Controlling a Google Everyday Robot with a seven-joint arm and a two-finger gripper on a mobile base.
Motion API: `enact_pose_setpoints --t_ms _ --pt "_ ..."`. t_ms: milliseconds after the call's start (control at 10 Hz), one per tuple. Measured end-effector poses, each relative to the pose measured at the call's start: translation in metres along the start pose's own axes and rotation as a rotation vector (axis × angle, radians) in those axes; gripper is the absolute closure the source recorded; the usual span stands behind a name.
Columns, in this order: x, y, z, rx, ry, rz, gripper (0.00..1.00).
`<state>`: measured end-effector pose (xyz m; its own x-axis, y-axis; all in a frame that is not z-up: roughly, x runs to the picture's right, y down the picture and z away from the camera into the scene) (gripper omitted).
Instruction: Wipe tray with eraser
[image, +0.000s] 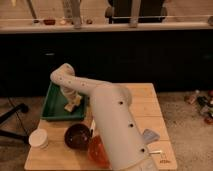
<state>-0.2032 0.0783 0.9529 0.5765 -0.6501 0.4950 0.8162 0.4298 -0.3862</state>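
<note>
The dark green tray (52, 104) sits at the back left of the wooden table. A tan eraser (69, 107) rests on the tray floor near its right side. My gripper (72, 101) reaches down into the tray from the white arm and stands right over the eraser, touching it. The white arm (112, 120) runs from the lower right up and across to the tray and hides part of the tray's back edge.
A dark brown round bowl (77, 136) stands in front of the tray. A white cup (38, 138) is at the front left. An orange object (97, 151) lies by the arm base. A grey cloth (150, 135) lies on the right.
</note>
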Motion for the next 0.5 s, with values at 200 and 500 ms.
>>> enact_pose_setpoints --t_ms 200,500 --pt "0.010 -0.008 0.001 0.026 0.012 0.024 1.00" --pt "0.010 -0.020 0.000 0.067 -0.005 0.036 1.00"
